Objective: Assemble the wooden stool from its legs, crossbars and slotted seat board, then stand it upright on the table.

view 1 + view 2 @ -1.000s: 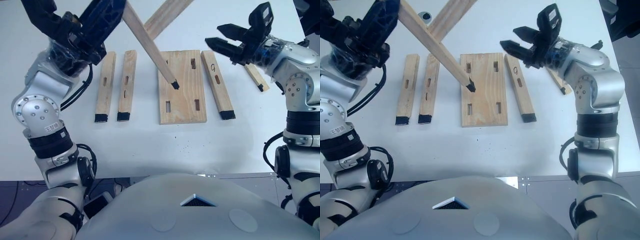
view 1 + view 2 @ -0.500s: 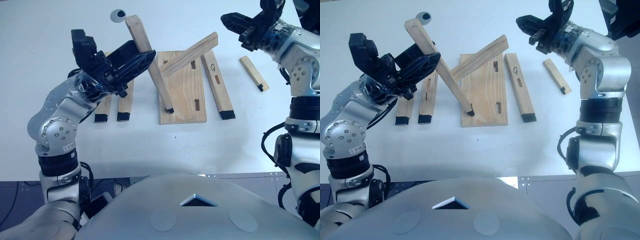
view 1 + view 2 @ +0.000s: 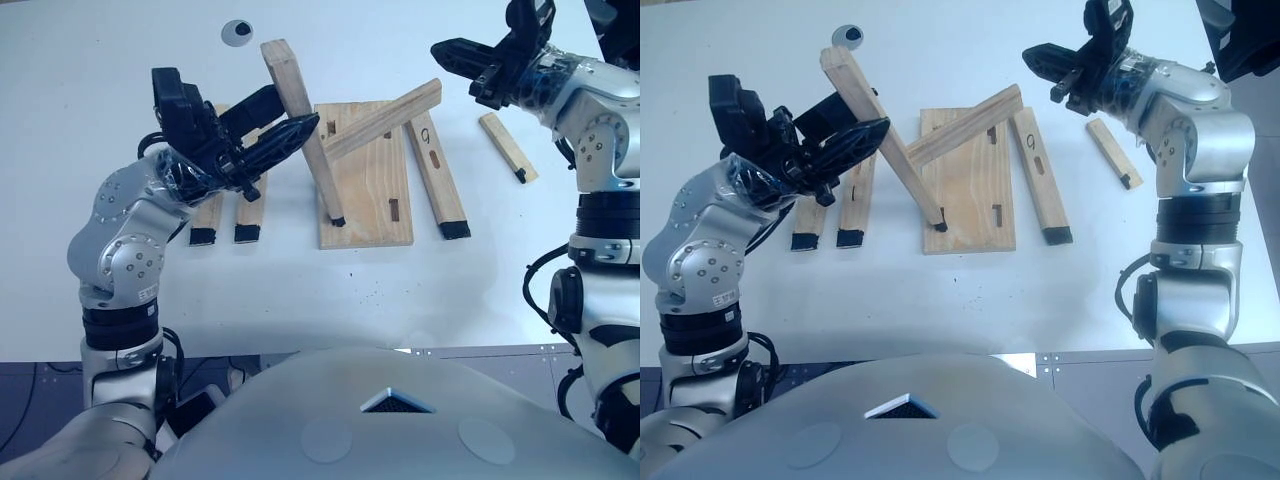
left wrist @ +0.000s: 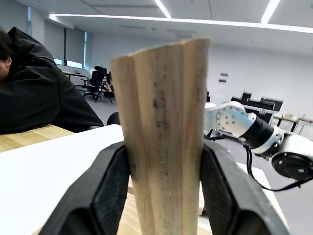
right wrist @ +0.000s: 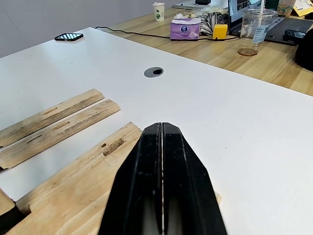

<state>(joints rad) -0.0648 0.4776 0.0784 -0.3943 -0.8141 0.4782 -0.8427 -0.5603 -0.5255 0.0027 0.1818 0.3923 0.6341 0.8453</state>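
The slotted seat board (image 3: pixel 368 190) lies flat mid-table. A wooden leg (image 3: pixel 305 130) stands tilted on it, its black tip at the board's near-left slot (image 3: pixel 338 219). My left gripper (image 3: pixel 290 113) is shut on this leg near its upper end; the left wrist view has the leg (image 4: pixel 164 147) between the two black fingers (image 4: pixel 110 191). A second wooden bar (image 3: pixel 385 117) slants up from the held leg toward the far right. My right gripper (image 3: pixel 450 52) hangs shut and empty above the table's far right, its fingertips (image 5: pixel 162 128) pressed together.
Two legs (image 3: pixel 211 185) (image 3: pixel 252 190) lie left of the board, partly under my left gripper. Another leg (image 3: pixel 436 172) lies right of the board, and a short crossbar (image 3: pixel 506 146) farther right. A round grommet hole (image 3: pixel 238 31) sits at the far side.
The held leg came down, and its tip slid to the near-left slot. My right gripper drew back toward the table's far side.
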